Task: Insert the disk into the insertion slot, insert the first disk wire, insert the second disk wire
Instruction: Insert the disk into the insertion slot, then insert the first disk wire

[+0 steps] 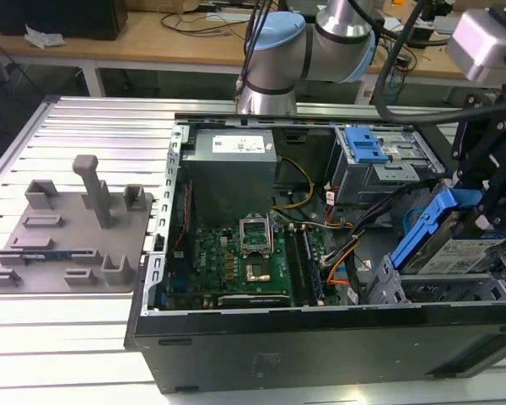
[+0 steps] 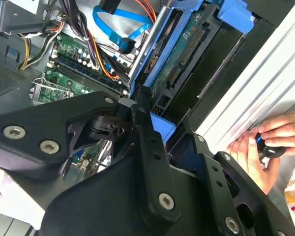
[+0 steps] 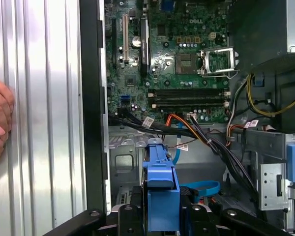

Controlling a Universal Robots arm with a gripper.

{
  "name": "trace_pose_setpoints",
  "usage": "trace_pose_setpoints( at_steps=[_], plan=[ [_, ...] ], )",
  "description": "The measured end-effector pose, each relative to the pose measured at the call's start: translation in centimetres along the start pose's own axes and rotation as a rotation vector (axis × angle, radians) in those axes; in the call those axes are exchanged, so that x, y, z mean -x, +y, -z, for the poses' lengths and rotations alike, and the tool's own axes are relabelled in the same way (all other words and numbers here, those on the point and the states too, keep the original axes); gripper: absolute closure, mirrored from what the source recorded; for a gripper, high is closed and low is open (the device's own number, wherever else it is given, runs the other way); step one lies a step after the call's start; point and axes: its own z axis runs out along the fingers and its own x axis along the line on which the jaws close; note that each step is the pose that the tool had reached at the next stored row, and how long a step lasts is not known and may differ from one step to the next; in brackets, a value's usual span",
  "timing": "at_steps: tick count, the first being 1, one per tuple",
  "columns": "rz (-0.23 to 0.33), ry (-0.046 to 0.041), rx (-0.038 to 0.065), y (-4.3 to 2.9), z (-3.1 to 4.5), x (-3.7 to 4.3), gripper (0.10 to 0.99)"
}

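Note:
The disk (image 1: 451, 249), a silver drive in a bright blue carrier, hangs tilted over the case's corner at the exterior view's right. My gripper (image 1: 482, 211) is shut on its upper end. In the first wrist view the carrier's blue edge (image 3: 160, 189) sits clamped between my black fingers (image 3: 130, 216). The second wrist view shows the disk's green underside (image 2: 187, 44) beyond my linkages. The insertion slot (image 1: 426, 291), a low grey metal cage, lies just below the disk. A blue flat cable (image 3: 202, 189) and an orange and black wire bundle (image 1: 341, 253) lie loose beside it.
A taller grey cage with a blue latch (image 1: 369, 152) stands behind the slot. The motherboard (image 1: 236, 261) and power supply (image 1: 232, 156) take up the case's middle. A grey fixture plate (image 1: 67, 232) sits on the ribbed table. A person's hand (image 2: 258, 147) rests outside the case wall.

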Motion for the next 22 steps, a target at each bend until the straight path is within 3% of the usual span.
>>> trace_pose_setpoints(
  at_steps=[6,8,22],
  plan=[
    [0.0,0.0001,0.0,0.0,-0.8,-0.04,0.71],
    [0.0,0.0002,0.0,0.0,-0.81,-0.04,0.584],
    [0.0,0.0,0.0,0.0,-0.87,-0.04,0.584]
  ],
)
